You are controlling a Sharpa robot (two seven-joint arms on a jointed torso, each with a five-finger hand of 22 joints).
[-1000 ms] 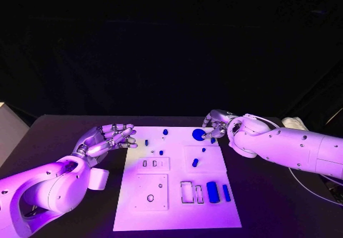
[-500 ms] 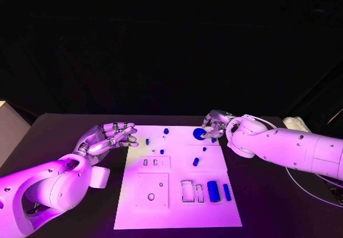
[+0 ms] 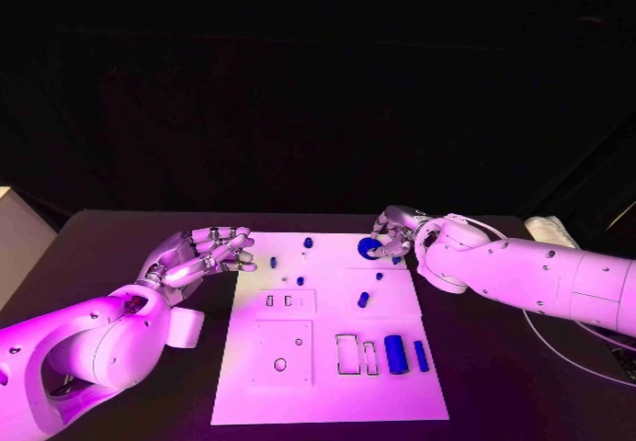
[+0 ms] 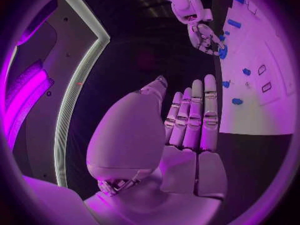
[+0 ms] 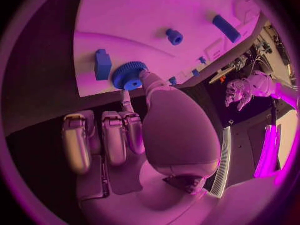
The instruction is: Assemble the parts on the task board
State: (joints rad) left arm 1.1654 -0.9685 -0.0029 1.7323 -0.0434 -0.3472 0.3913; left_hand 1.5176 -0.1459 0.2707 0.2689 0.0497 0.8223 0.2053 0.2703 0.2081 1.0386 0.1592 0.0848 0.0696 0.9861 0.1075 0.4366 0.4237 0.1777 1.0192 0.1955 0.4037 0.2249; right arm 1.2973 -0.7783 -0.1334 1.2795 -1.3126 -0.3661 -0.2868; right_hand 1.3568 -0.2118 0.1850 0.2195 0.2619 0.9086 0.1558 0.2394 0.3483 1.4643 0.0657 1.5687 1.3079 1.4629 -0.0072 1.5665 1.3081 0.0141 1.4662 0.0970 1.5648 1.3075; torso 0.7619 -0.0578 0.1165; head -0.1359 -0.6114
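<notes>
Task board (image 3: 332, 367): matt white plastic. Gear (image 5: 129, 75): blue plastic, ridged rim. Right hand (image 5: 119, 135): smooth, glossy.

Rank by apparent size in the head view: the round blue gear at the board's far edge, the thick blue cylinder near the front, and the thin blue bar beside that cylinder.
1. thick blue cylinder, though it sits nearer the camera
2. round blue gear, partly hidden by the right hand
3. thin blue bar

One white rectangular task board (image 3: 329, 404) lies on the black surface (image 3: 119, 239). One round blue toothed gear (image 3: 369, 245) sits at the board's far right corner. Three elongated blue bar pieces: (image 3: 393, 353), (image 3: 420, 356), (image 3: 362, 299). Several smaller blue pieces are too small to count surely.
</notes>
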